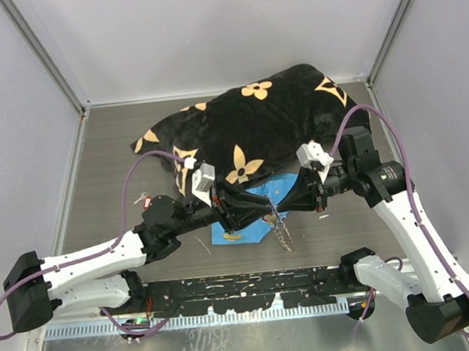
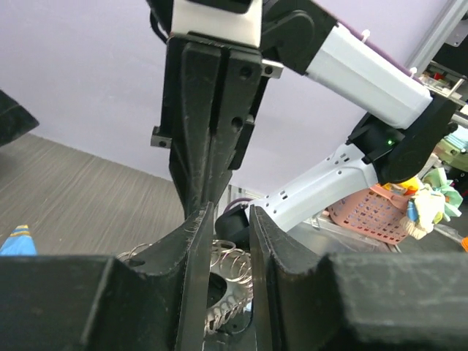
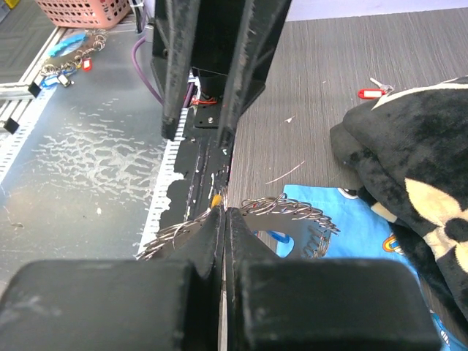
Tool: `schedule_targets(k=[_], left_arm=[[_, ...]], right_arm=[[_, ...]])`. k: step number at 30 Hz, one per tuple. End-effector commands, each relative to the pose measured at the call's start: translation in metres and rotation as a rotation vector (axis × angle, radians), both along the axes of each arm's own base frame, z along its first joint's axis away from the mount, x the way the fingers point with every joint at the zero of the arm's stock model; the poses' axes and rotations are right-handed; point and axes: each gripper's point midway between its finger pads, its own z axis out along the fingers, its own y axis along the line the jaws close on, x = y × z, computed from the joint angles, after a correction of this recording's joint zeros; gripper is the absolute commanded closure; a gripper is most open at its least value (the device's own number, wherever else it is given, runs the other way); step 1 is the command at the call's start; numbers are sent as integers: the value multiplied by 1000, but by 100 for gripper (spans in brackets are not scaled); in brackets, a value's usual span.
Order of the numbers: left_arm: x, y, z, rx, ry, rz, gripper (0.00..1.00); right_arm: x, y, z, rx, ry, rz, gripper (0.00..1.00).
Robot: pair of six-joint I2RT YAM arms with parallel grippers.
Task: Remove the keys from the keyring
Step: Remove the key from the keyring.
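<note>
Right pincer point(image 3: 224, 212) clamped tight (left pincer point(image 2: 228, 213) slightly parted).

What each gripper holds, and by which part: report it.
Right fingers pinch the thin silvery coiled-metal keyring on its loop. Left fingers straddle it, apart; whether they grip cannot be told.

The left arm point(image 1: 86, 266) and the right arm point(image 1: 424, 225) share one build: glossy white plastic link shells between matte black joint housings. A thin purple cable point(image 1: 360, 107) trails in a loose loop off each. Each wrist carries a small white block point(image 1: 204, 176) above black, wedge-shaped jaws, scuffed with pale scratches and pierced by round screw holes. A tiny green light point(image 2: 389, 141) glows on one black joint of the right arm.
</note>
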Motion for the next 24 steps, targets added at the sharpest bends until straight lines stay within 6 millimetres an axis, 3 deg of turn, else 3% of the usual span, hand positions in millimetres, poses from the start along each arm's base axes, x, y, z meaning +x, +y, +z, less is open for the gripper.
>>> schedule_targets(k=[1,10,24], left_arm=[[-1,2,23,-104,-31,19,73],[7,-1,1,-66,35,48,77],[7,-6,-8,-45,57,31,84]], right_arm=[[-3,1,16,53,-28,25,99],[-1,2,16,52,-14,20,99],[3,3,15,50,-3,14,99]])
